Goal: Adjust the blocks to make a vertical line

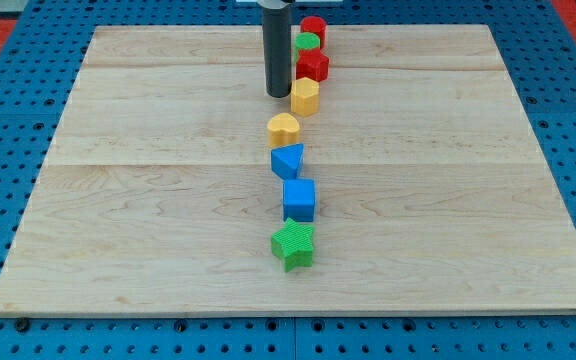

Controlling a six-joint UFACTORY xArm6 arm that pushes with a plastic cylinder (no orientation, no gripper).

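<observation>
no readable text, no labels, no numbers, no brands on anything in view

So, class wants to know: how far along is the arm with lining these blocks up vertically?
Mostly done: all eight blocks run in a rough column, from the red cylinder at the view's top to the green star at the bottom. In hand: my tip sits just left of the upper yellow block. Left: the lower yellow block and blue triangle sit slightly left of the upper ones.
</observation>
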